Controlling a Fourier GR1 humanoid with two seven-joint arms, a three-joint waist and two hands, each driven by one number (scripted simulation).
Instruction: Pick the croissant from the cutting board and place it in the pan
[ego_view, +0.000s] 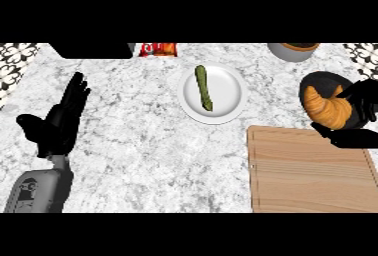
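The golden croissant (327, 107) is over the black pan (319, 81) at the right edge, beyond the wooden cutting board (310, 175). My right hand (359, 117) curls round the croissant from the right, fingers above it and thumb below; whether the croissant touches the pan cannot be told. The board's top is bare. My left hand (60, 117) rests open at the left, fingers pointing up, away from all of this.
A white plate (225, 107) with a green pickle-like vegetable (203, 87) lies at centre back. A grey bowl (294, 50) stands at the back right, a red packet (158, 49) and a black box (92, 50) at the back left.
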